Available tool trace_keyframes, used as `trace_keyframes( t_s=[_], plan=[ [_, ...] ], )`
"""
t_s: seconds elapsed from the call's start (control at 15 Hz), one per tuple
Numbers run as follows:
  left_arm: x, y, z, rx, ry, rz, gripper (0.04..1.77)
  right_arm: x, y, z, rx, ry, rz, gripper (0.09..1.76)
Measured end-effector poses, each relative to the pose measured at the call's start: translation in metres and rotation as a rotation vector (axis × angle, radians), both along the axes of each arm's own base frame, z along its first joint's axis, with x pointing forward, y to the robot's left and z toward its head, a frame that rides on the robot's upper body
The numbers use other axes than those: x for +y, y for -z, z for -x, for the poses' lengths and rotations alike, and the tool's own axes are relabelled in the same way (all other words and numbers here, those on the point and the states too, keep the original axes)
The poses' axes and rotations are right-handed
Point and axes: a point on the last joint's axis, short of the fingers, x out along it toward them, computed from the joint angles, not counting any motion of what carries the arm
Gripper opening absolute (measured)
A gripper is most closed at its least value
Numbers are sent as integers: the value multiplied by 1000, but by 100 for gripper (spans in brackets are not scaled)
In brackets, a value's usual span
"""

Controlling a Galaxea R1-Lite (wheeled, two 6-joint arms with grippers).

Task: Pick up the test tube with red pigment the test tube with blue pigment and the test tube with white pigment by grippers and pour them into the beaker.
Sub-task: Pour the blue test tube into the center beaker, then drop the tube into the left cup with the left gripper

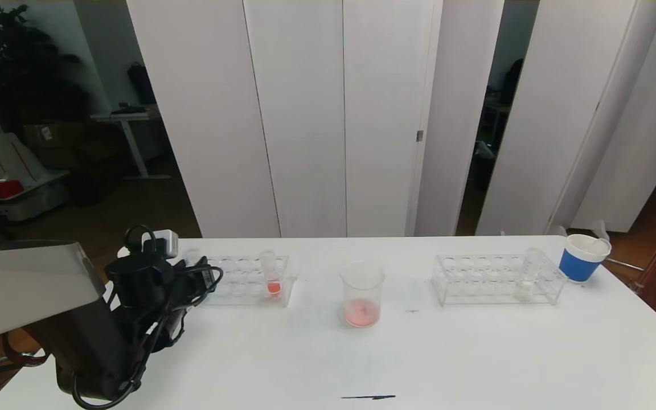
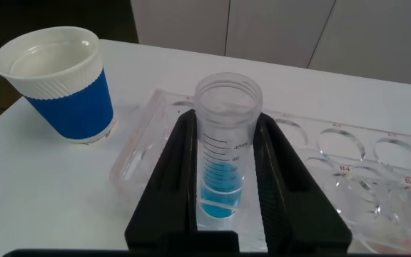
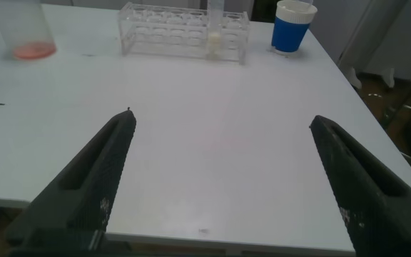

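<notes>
My left gripper (image 2: pixel 225 120) is shut on the test tube with blue pigment (image 2: pixel 223 187), which stands upright at the end of the left rack (image 2: pixel 355 157). In the head view the left gripper (image 1: pixel 194 274) hides that tube. The test tube with red pigment (image 1: pixel 271 277) stands in the same rack (image 1: pixel 242 285). The beaker (image 1: pixel 361 294) sits mid-table with pink-red liquid at its bottom. The test tube with white pigment (image 1: pixel 527 278) stands in the right rack (image 1: pixel 487 280). My right gripper (image 3: pixel 222 123) is open over bare table, well short of that rack (image 3: pixel 170 30).
One white-and-blue paper cup (image 2: pixel 59 82) stands just beyond the left rack's end, close to the left gripper. Another cup (image 1: pixel 584 257) sits at the table's far right corner. A dark streak (image 1: pixel 369 397) marks the near table edge.
</notes>
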Motion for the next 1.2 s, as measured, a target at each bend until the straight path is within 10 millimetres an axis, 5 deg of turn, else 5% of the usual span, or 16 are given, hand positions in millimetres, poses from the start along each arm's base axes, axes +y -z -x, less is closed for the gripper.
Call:
trace_keyframes(
  t_s=[0.6, 1.2],
  plan=[
    [0, -41, 10, -76, 35, -11, 57, 0, 0, 0, 0, 0, 0, 175],
    [-10, -151, 56, -102, 189, 3, 57, 0, 0, 0, 0, 0, 0, 175]
  ],
)
